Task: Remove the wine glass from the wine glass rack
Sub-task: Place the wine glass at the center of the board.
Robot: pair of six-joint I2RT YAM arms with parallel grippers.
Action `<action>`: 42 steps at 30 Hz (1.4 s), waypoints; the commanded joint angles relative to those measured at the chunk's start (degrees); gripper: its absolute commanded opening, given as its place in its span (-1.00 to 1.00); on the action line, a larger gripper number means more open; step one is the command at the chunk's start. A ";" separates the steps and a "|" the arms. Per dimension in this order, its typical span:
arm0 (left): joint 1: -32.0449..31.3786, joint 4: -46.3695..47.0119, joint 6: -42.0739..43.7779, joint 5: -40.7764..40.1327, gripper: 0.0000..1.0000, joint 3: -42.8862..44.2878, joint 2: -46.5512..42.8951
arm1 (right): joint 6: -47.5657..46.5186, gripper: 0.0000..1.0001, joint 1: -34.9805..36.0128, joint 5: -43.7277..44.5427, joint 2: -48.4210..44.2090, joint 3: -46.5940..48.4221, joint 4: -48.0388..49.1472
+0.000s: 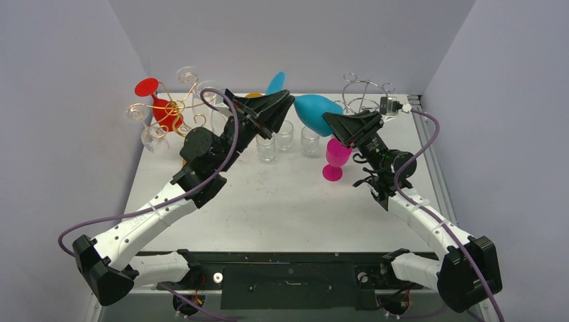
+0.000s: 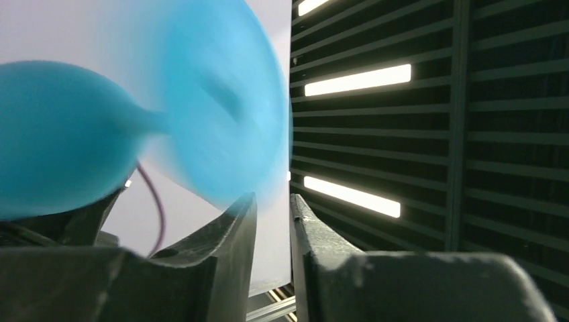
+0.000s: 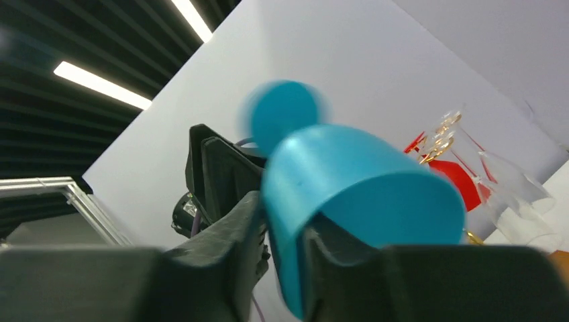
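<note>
One gold rack [image 1: 176, 106] at 10 o'clock carries a red glass [image 1: 164, 111]. Left tool [image 1: 290, 100] has its jaws narrow at the foot of the blue wine glass [image 1: 315, 107]; blurred, cannot tell if it grips. The glass hangs mid-air at 12 o'clock, off the silver rack [image 1: 366, 92] at 1 o'clock. Right tool [image 1: 330, 119] is closing on the bowl rim. Risks: tools pulling against each other could snap the stem, and a slipping rim pinch would drop it onto the clear tumblers [image 1: 285, 134] on the table [image 1: 282, 208].
</note>
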 commanded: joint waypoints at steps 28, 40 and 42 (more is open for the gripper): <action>22.78 -52.88 62.15 9.59 0.93 10.91 -12.57 | -47.72 -1.00 8.23 22.17 6.08 49.77 -107.75; 22.96 -66.77 76.67 -14.42 0.93 24.26 -12.47 | -56.38 -1.00 12.96 27.98 29.62 68.23 -124.97; 22.99 -67.35 77.60 -17.60 0.93 24.41 -13.31 | -56.87 -1.00 13.15 29.51 32.44 69.34 -125.79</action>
